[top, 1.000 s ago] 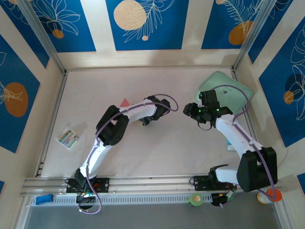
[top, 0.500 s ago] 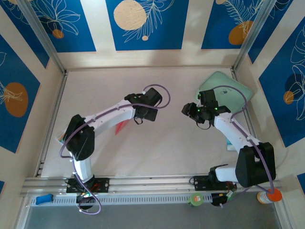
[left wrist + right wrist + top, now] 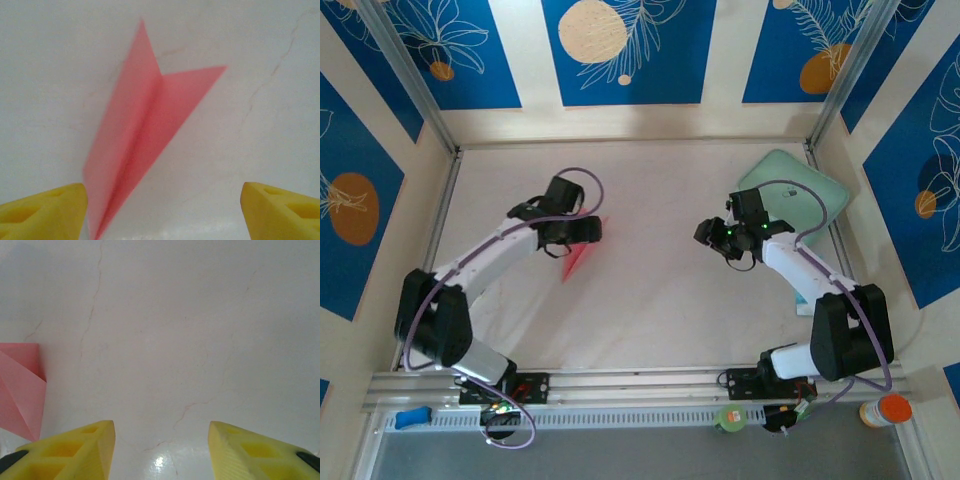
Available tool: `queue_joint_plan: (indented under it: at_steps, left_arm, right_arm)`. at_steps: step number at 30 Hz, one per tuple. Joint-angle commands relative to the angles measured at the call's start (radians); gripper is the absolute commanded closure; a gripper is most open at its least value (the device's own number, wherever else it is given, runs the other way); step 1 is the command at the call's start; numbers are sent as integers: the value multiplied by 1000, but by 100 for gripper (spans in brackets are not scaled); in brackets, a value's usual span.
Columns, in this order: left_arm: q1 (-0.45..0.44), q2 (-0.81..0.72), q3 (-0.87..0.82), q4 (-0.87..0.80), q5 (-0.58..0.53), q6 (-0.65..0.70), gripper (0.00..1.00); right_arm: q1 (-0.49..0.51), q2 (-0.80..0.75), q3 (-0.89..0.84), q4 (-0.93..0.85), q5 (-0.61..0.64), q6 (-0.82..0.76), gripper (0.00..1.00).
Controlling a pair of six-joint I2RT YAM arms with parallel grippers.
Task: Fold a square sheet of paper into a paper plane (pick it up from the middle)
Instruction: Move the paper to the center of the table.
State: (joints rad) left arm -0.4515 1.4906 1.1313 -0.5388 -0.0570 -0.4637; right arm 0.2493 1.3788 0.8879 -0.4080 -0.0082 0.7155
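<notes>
Paper plane [image 3: 145,135] lies on the table [image 3: 260,100], tip beside the left gripper's [image 3: 162,195] wide, empty fingers. Right gripper [image 3: 161,430] hangs well apart, fingers half-spread on nothing.

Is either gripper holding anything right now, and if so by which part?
Nothing is held. The left gripper hangs open by the salmon-pink paper plane lying on the white table; the right gripper is open and empty.

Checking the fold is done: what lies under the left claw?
The paper plane lies on the white table below the open left claw, creased down its centre. Seen from above, the claw hides part of it; anything beneath the paper is covered.
</notes>
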Motion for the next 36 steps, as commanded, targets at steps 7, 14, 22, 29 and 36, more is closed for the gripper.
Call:
queue_joint_plan:
  at_steps: [7,14,22,29,36]
  left_arm:
    - [115,23,-145,163,170,134,37]
    - [123,53,-149,170,170,210,60]
    - [72,17,-137,163,111,236,92]
    - [-103,10,-84,79,-139,240,99]
    - [-277,108,23,10,-334,186,100]
  right_arm:
    - [16,4,17,2,-23,18,48]
    - [18,2,17,3,-24,21,48]
    - [18,-10,16,-3,-12,21,48]
    - [6,-14,8,5,-11,22,48]
    - [-8,-36,-11,7,7,33,48]
